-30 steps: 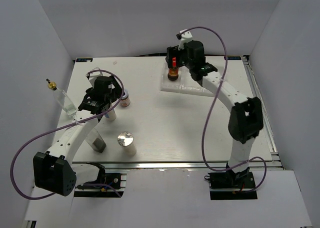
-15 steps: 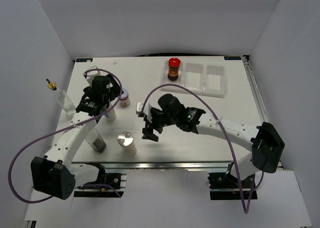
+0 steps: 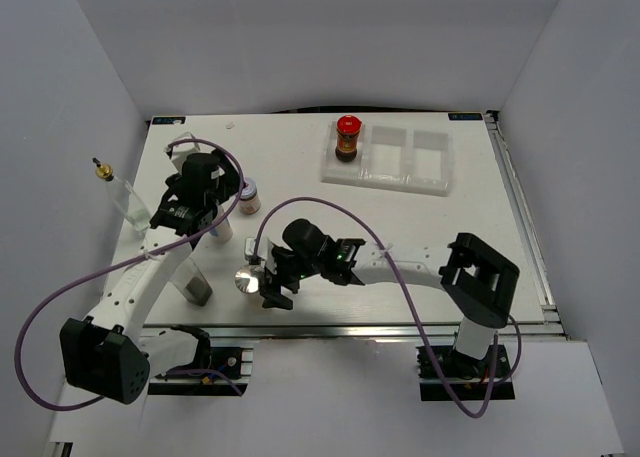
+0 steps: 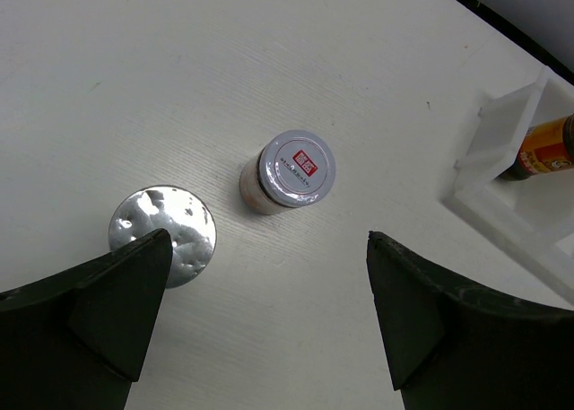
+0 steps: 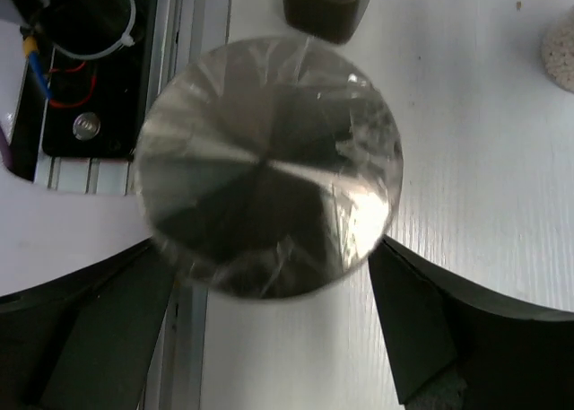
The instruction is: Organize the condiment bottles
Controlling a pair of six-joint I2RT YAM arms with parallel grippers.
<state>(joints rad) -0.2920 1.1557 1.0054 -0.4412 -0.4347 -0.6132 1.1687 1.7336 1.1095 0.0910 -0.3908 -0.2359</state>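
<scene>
My right gripper (image 3: 268,282) is open, its fingers on either side of a white silver-capped bottle (image 3: 250,280) near the table's front; its cap (image 5: 269,163) fills the right wrist view between my gripper (image 5: 267,244) fingers. My left gripper (image 3: 208,209) is open and empty above a second silver-capped bottle (image 4: 163,235), with the short pale-lidded jar (image 4: 291,170) just beyond it. The red-capped jar (image 3: 347,137) stands in the left compartment of the white tray (image 3: 430,182). A slim gold-capped bottle (image 3: 122,195) leans at the left wall. The dark-bottomed bottle (image 3: 195,287) stands front left.
The tray's middle and right compartments hold nothing. The table's front rail (image 5: 170,33) and the left arm's base lie close in front of the bottle I straddle. The tray's corner (image 4: 502,177) shows at the right of the left wrist view.
My right arm left the red-capped jar in the tray and swung to the front left, now straddling the silver-capped bottle. My left arm has barely moved.
</scene>
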